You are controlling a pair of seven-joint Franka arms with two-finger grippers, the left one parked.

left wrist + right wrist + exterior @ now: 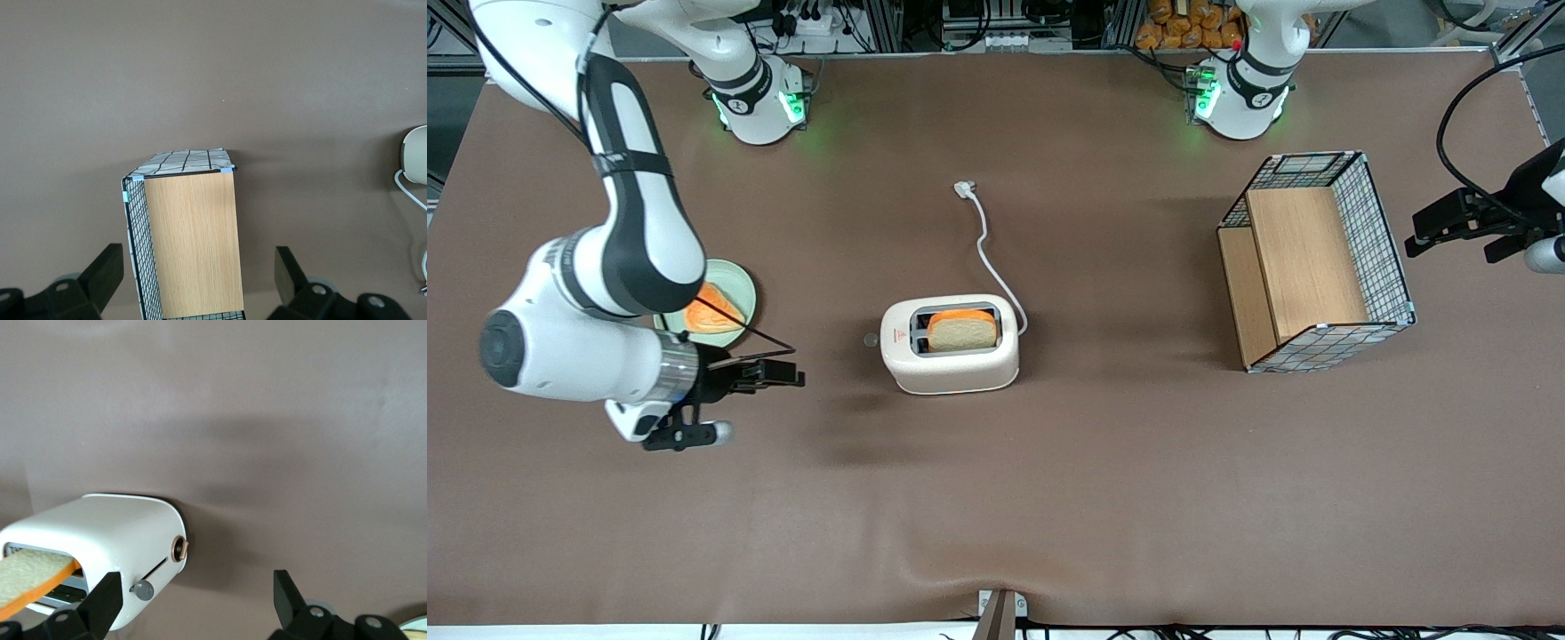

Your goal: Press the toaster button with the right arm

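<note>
The toaster button pokes out of the narrow end of the toaster, mid-table, with a bread slice sitting in one slot. The right arm has its gripper near that end, fingers spread wide, holding nothing. A plate sits just past the arm, wire basket toward the parked arm's end.

wire basket: wooden shelf inside | green plate: orange food | bread slice: toaster slot
</note>
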